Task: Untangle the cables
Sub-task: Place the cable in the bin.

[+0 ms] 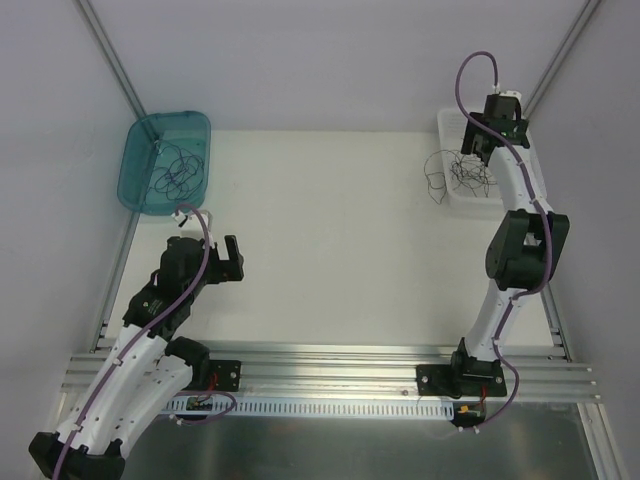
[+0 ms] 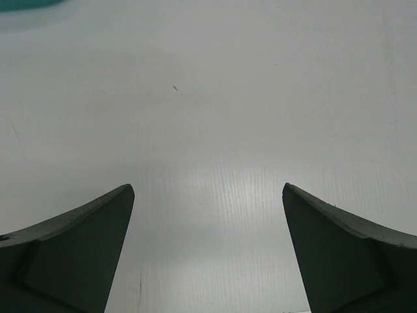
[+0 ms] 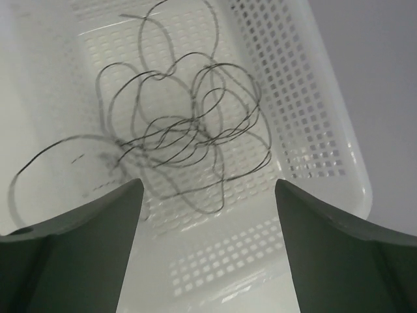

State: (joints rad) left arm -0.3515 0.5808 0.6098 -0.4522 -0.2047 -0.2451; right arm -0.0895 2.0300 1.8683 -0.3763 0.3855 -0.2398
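fingers (image 3: 85,254) of the right gripper (image 3: 208,184) hanging wide apart, gripping nothing, hovering over the cables (image 3: 189,134) sitting tangled in the white mesh basket (image 3: 306,111), one loop spilling over its side, left gripper (image 2: 207,186) gaping too, pointing at the white table (image 2: 208,98), few more strands (image 1: 175,175) lying in the teal bin (image 1: 140,125)

A robotics lab test cell is shown: a left arm (image 1: 140,340) and a right arm (image 1: 520,250) are bolted to an aluminium rail (image 1: 330,365) at the near edge of a plain white table (image 1: 330,250). The workspace is enclosed by bare white walls (image 1: 300,60) framed with metal struts (image 1: 112,60). A teal bin (image 1: 140,150) and a white perforated basket (image 1: 450,125) are set at the far corners.
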